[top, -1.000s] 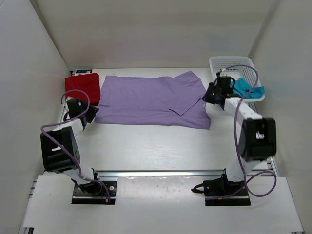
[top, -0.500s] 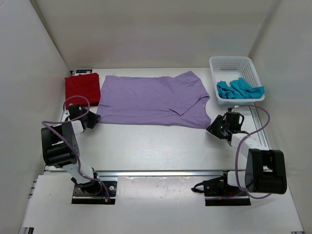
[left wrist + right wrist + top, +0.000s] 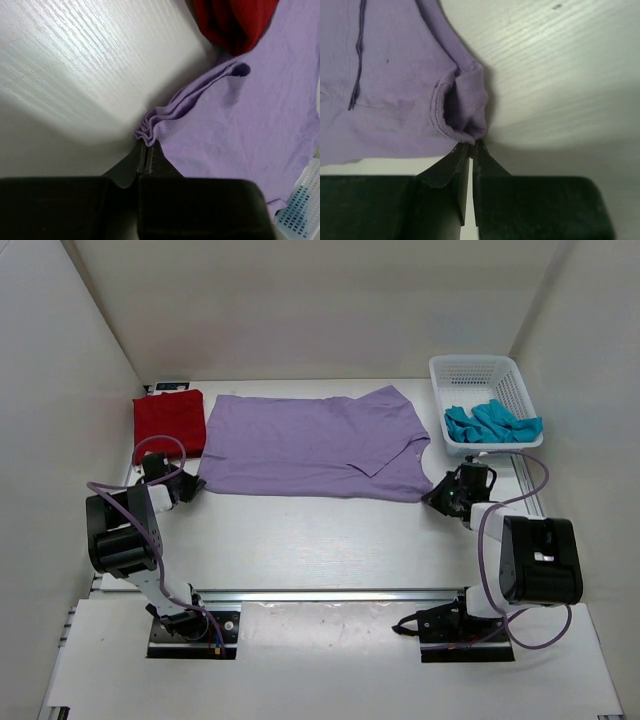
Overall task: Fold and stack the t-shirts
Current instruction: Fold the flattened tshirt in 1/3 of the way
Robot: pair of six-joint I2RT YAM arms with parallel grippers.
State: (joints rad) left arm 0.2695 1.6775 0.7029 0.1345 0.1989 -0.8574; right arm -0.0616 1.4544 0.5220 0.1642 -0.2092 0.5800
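The lavender purple cloth t-shirt (image 3: 310, 445) lies flat, unmoved. The left gripper (image 3: 145, 150) and right gripper (image 3: 471, 147), apart a moment ago, have each clamped onto one of its near corners.

Left hand (image 3: 146, 149) and right hand (image 3: 471, 147) both pinched closed, arms low.

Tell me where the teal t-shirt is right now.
In the top view, the teal t-shirt lies bunched inside the white basket at the far right corner of the table, to the right of the spread lavender t-shirt.
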